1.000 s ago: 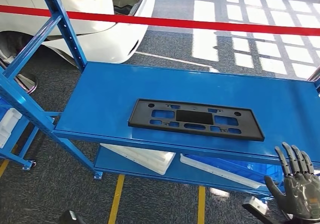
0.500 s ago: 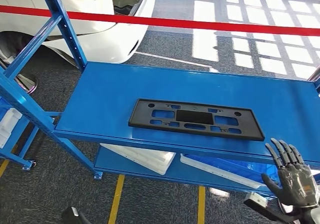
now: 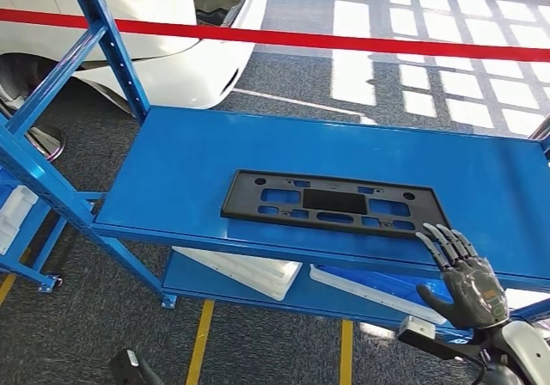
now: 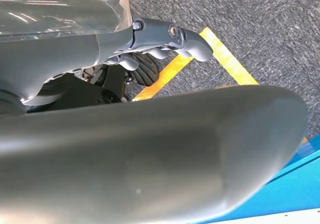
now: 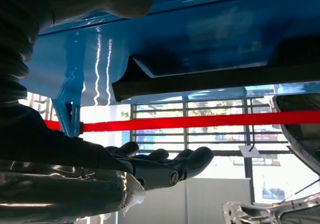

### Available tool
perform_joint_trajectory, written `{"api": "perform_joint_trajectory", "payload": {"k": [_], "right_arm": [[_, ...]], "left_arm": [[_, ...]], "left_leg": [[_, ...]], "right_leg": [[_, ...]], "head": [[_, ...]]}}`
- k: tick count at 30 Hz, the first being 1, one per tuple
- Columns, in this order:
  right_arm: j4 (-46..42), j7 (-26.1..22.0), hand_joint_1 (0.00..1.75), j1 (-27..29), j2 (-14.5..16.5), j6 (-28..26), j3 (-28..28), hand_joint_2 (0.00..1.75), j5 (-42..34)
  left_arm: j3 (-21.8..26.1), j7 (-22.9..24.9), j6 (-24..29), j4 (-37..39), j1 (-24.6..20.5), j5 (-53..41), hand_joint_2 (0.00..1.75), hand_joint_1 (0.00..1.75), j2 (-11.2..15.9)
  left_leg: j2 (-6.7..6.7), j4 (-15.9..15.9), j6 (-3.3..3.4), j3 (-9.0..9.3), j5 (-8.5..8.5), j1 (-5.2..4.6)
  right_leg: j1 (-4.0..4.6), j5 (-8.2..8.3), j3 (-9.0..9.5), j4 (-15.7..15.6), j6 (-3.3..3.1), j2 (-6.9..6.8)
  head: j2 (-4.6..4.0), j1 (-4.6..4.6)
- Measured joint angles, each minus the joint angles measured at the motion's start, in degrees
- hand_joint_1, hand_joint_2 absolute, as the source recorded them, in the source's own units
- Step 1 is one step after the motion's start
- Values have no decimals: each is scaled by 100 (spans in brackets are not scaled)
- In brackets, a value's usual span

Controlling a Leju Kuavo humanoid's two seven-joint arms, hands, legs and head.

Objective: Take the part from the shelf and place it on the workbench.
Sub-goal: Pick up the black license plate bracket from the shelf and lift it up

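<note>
A flat black plastic part (image 3: pixel 334 204) with several cut-outs lies on the top board of the blue shelf (image 3: pixel 181 161), near its front edge. My right hand (image 3: pixel 464 273) hovers in front of that edge, just below the part's right end, its fingers (image 3: pixel 444 241) stretched out, slightly apart and empty. In the right wrist view the same fingers (image 5: pixel 170 169) reach out flat toward the dark edge of the part (image 5: pixel 211 76) without touching it. My left hand (image 4: pixel 162 149) hangs low over the carpet, its fingers (image 4: pixel 177 34) loose and empty.
White foam trays (image 3: pixel 247 269) and a long white tray (image 3: pixel 369 286) lie on the lower shelf board. Blue slanted uprights (image 3: pixel 110 41) rise at the left. Behind the shelf stand a white car (image 3: pixel 162 50) and a red barrier tape (image 3: pixel 324 39). Yellow lines (image 3: pixel 201 342) mark the floor.
My right hand has moved left and forward, from the lower right corner up to the shelf's front edge beside the part's right end. The part has not moved.
</note>
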Motion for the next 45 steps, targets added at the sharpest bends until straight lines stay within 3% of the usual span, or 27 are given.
{"api": "perform_joint_trajectory", "payload": {"k": [6, 17, 27, 45], "right_arm": [[54, 50, 0, -240, 34, 31, 221, 175, 42], [297, 211, 0, -1401, -118, 1103, 975, 175, -99], [533, 341, 0, -2017, -264, 1470, 1637, 175, -145], [874, 544, 0, -2339, -246, 1210, 2309, 175, -197]], "left_arm": [[-60, 20, -25, 0, -4, 0, 0, 0, 0], [-146, 61, -42, 0, -24, 0, 0, 0, -2], [-246, 75, -24, 0, -28, 0, 0, 0, -3], [-264, 114, 9, 0, -25, 0, 0, 0, -9]], "left_leg": [[0, 0, 0, -2, 0, -1], [0, 2, 3, 1, 4, -1], [-1, 2, 3, -1, 4, -2], [-3, 2, 3, -2, 4, -1]], "right_leg": [[0, 0, 0, 1, 0, 1], [0, 4, 0, 2, 3, 0], [0, 4, -1, 2, 3, 0], [0, 4, -1, 2, 3, -3]], "head": [[0, 0], [0, 0], [0, 0], [0, 0]]}}
